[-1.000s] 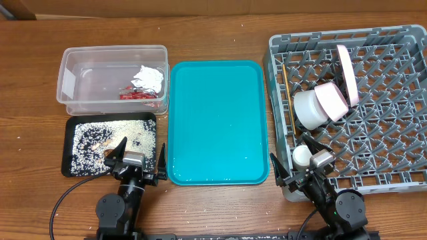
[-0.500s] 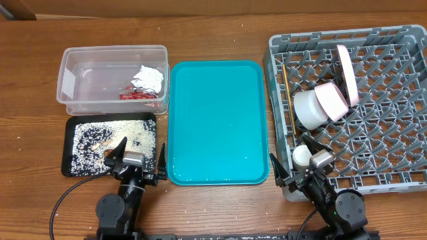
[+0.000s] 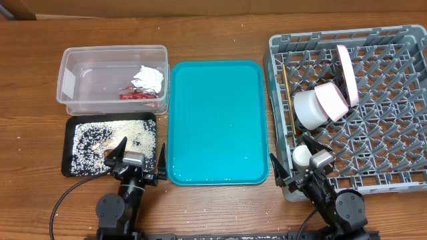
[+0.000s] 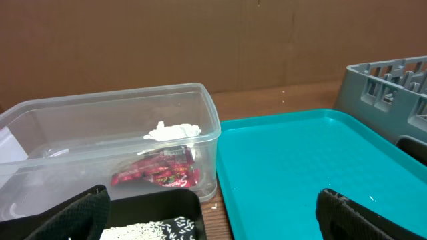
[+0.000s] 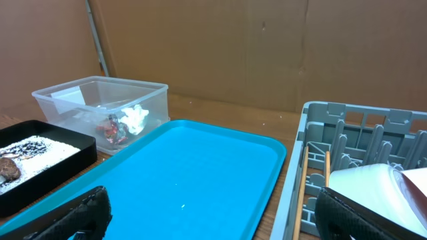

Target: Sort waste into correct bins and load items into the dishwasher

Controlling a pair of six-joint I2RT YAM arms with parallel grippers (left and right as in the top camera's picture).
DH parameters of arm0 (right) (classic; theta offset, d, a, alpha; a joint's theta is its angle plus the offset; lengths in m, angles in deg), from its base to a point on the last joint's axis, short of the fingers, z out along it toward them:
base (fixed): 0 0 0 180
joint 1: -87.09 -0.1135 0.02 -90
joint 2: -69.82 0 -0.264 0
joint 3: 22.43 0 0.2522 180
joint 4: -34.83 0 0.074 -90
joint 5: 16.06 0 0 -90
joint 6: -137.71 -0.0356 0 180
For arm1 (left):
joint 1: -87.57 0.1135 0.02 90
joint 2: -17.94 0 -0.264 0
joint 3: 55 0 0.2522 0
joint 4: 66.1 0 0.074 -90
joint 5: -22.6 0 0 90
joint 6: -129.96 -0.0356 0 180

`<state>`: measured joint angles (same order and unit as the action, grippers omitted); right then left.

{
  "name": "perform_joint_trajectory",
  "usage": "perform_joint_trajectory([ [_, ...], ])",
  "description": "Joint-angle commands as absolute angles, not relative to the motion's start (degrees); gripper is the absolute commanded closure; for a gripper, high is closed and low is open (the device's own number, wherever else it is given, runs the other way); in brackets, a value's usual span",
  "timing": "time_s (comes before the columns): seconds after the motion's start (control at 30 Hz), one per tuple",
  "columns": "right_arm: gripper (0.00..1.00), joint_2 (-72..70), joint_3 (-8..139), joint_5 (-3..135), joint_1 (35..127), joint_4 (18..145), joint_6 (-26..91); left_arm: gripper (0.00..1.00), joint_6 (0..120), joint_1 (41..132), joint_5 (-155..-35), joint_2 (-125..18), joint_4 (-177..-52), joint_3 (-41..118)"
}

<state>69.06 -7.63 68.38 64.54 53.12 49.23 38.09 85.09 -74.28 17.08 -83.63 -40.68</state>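
Observation:
The clear tub (image 3: 80, 73) holds the white tissue (image 3: 150, 78) and the red-and-white wrapper (image 3: 137, 95). The black tray (image 3: 152, 152) holds the grainy scraps (image 3: 93, 137). The grey dish rack (image 3: 273, 60) holds the white plate (image 3: 347, 73) on edge, the pink plate (image 3: 331, 100), the bowl (image 3: 307, 110), the cup (image 3: 302, 155) and the chopsticks (image 3: 288, 99). My left gripper (image 3: 137, 163) is open and holds nothing, at the front edge by the black tray. My right gripper (image 3: 303, 175) is open and holds nothing, at the rack's front left corner.
The teal serving tray (image 3: 217, 120) lies between the bins and the rack. The left wrist view shows the tub (image 4: 120, 127), the wrapper (image 4: 160, 175) and the teal tray (image 4: 300, 160). The right wrist view shows the chopsticks (image 5: 301, 193) and the teal tray (image 5: 180, 180).

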Motion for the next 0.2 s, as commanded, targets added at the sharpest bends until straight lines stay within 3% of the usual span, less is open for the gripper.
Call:
perform_joint_trajectory([
  [0.0, 0.00, 69.48, -8.20, 68.53, 64.28, 52.88, 49.25, 0.00, 38.46, 85.26, -74.48, 17.62, -83.61, -40.96],
  [0.17, 0.00, 69.48, -8.20, 68.53, 64.28, 52.88, 49.25, 0.00, 38.46, 85.26, -74.48, 17.62, -83.61, -40.96],
])
